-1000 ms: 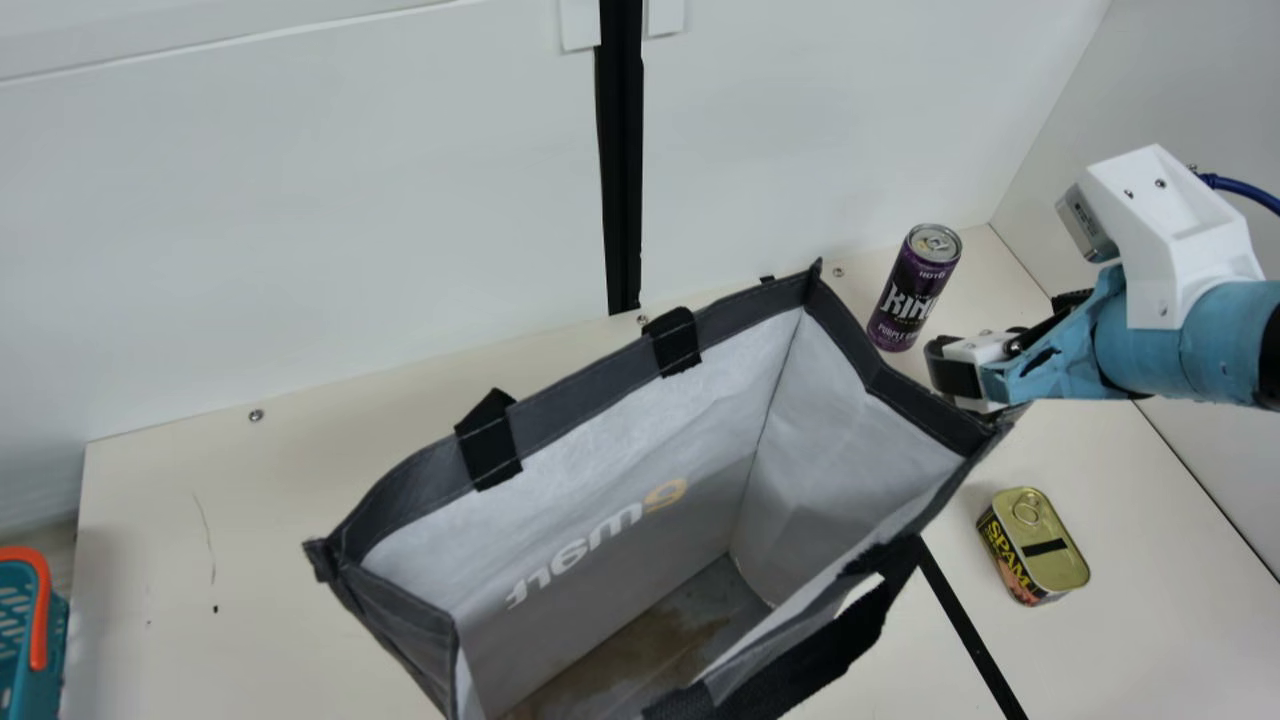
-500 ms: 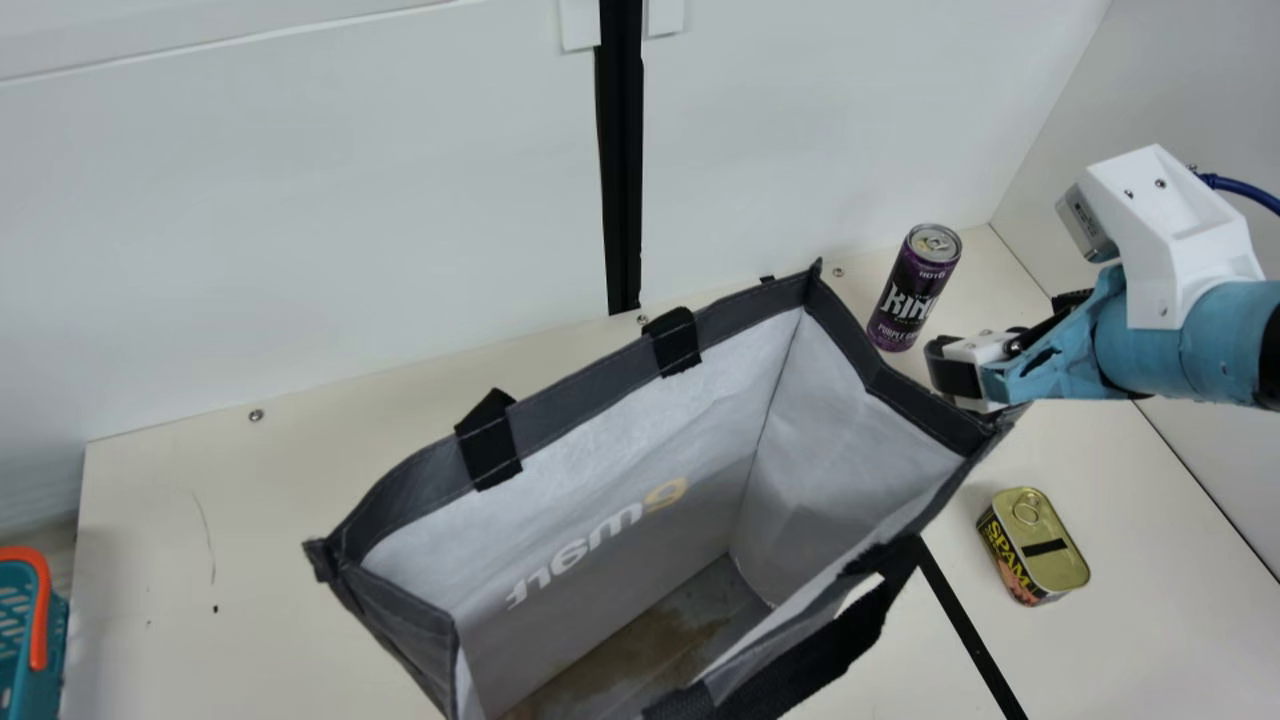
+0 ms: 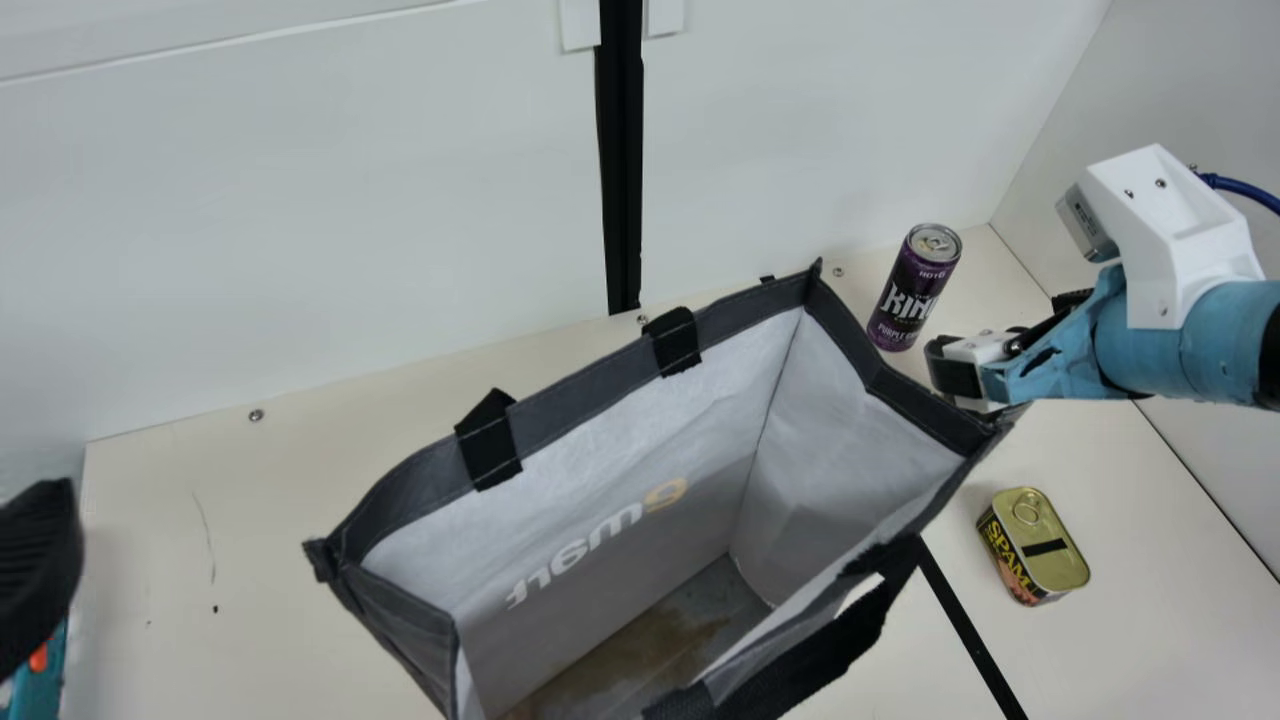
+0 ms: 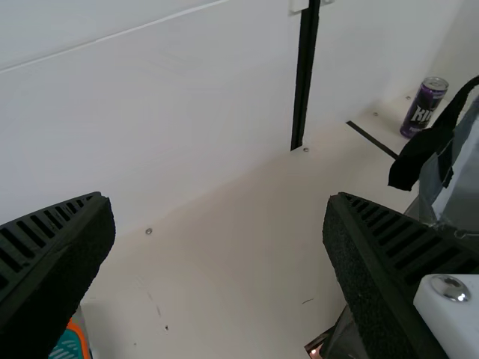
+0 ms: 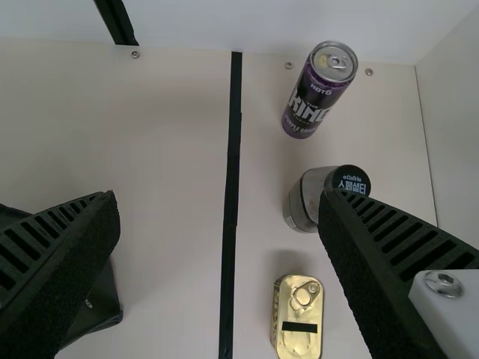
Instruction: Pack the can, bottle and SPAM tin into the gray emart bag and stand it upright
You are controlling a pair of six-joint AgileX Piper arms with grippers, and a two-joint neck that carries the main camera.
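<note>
The gray emart bag (image 3: 600, 590) stands upright with its mouth wide in the main view. My left gripper (image 3: 38, 565) is at that view's left edge, apart from the bag. In the left wrist view my left gripper (image 4: 218, 217) is open and empty. My right gripper (image 3: 955, 372) is beside the bag's right corner; in its wrist view the right gripper (image 5: 218, 213) stands open, nothing between its fingers. The purple can (image 3: 912, 290) stands behind it. The SPAM tin (image 3: 1045, 550) lies right of the bag. The black-capped bottle (image 5: 308, 198) stands between can and tin.
A teal basket (image 3: 40, 680) with an orange handle is at the main view's lower left, partly behind my left gripper. White walls (image 3: 350, 200) rise behind the table (image 3: 180, 500) and at its right. A black strap handle (image 3: 820, 650) hangs at the bag's near side.
My left gripper has entered the main view at the left edge, now covering part of the basket. My right arm, the bag, the can and the tin have kept their places.
</note>
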